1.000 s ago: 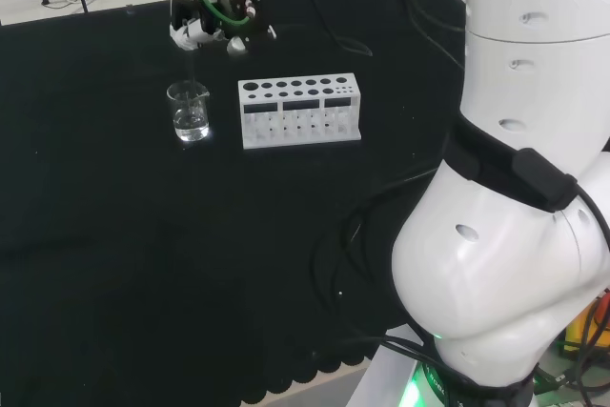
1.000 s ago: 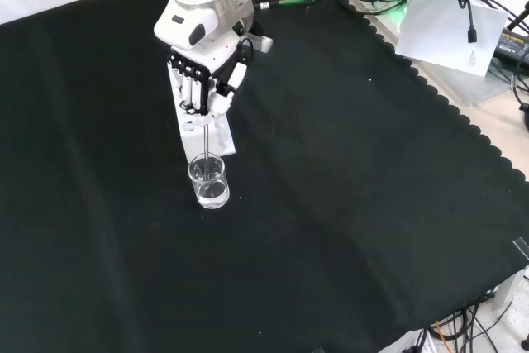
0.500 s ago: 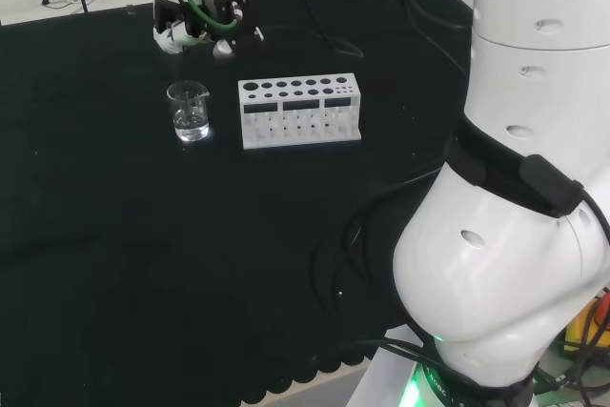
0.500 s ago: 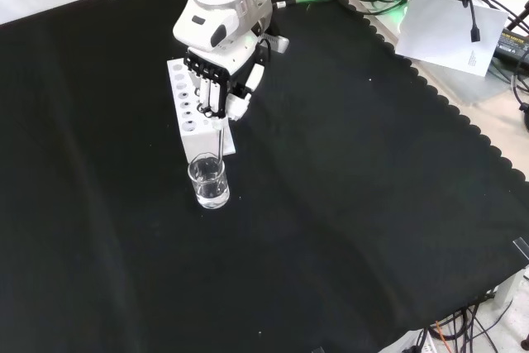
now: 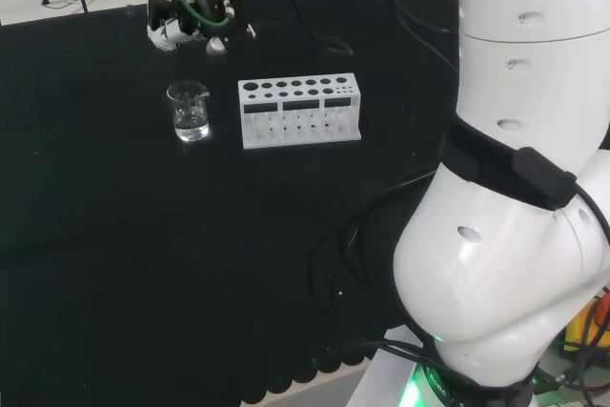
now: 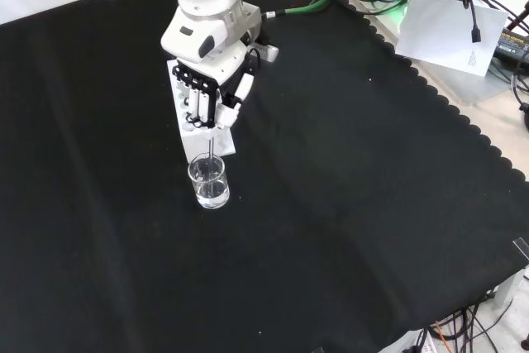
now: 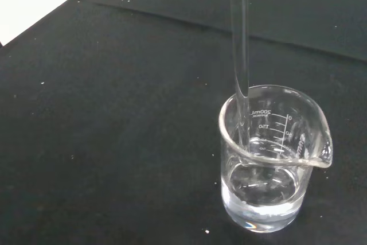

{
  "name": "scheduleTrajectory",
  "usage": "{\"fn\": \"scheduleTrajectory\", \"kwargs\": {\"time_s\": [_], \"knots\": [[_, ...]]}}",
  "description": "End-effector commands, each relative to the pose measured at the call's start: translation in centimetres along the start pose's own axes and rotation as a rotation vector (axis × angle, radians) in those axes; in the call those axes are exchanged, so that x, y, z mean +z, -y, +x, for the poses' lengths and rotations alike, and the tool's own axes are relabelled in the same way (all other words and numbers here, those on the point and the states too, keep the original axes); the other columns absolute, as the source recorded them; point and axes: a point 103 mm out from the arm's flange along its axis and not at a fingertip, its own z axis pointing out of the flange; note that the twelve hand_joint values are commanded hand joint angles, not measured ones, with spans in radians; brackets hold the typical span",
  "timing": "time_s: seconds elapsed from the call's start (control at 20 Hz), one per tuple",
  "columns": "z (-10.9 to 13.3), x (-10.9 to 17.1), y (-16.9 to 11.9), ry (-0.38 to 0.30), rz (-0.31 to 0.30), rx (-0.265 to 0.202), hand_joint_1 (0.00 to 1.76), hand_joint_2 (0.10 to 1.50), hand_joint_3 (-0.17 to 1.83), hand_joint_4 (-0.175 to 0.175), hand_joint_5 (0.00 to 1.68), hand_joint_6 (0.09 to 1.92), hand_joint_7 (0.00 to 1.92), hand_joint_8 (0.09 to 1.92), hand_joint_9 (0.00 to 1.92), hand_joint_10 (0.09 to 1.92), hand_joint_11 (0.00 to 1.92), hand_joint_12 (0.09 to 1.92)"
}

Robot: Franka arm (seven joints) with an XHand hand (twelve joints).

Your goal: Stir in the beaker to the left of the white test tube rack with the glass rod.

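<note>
Hand [image 6: 208,97]: black and white, entering from the top of the front view, fingers curled down and closed around the upper end of the glass rod [image 6: 212,145]. In the head view the hand [image 5: 191,28] sits at the far side of the cloth, beyond the beaker.

Glass rod: thin, clear, hanging nearly upright from the fingers, its lower end inside the beaker [image 6: 207,183]. In the wrist view the rod [image 7: 239,55] passes over the rim, and its tip seems to reach the liquid, though glass on glass makes this hard to judge.

Beaker: small, clear, with a pouring lip and printed scale; holds a shallow layer of clear liquid [image 7: 261,190]. In the head view the beaker [image 5: 189,111] stands just left of the rack, a gap between them.

Rack [image 5: 300,111]: white, with rows of round holes. In the front view the hand covers most of it, leaving its near end [image 6: 221,142] showing.

Cloth [image 6: 347,204]: black, covering the bench.
</note>
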Motion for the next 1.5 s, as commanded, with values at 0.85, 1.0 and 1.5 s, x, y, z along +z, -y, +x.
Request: {"fn": "scheduleTrajectory", "kwargs": {"time_s": [0.85,1.0,1.5], "knots": [[-0.6,-0.5,3.0,0.008,0.003,0.015,1.3,1.13,-0.17,-0.175,1.33,0.1,1.07,1.19,1.64,0.94,1.64,0.74],[0.5,-0.4,2.1,0.002,0.001,-0.007,1.3,1.13,-0.17,-0.175,1.33,0.1,1.07,1.19,1.64,0.94,1.65,0.74],[-2.2,-0.5,0.9,0.0,0.002,0.009,1.3,1.13,-0.17,-0.175,1.33,0.1,1.07,1.19,1.64,0.94,1.65,0.74]]}}
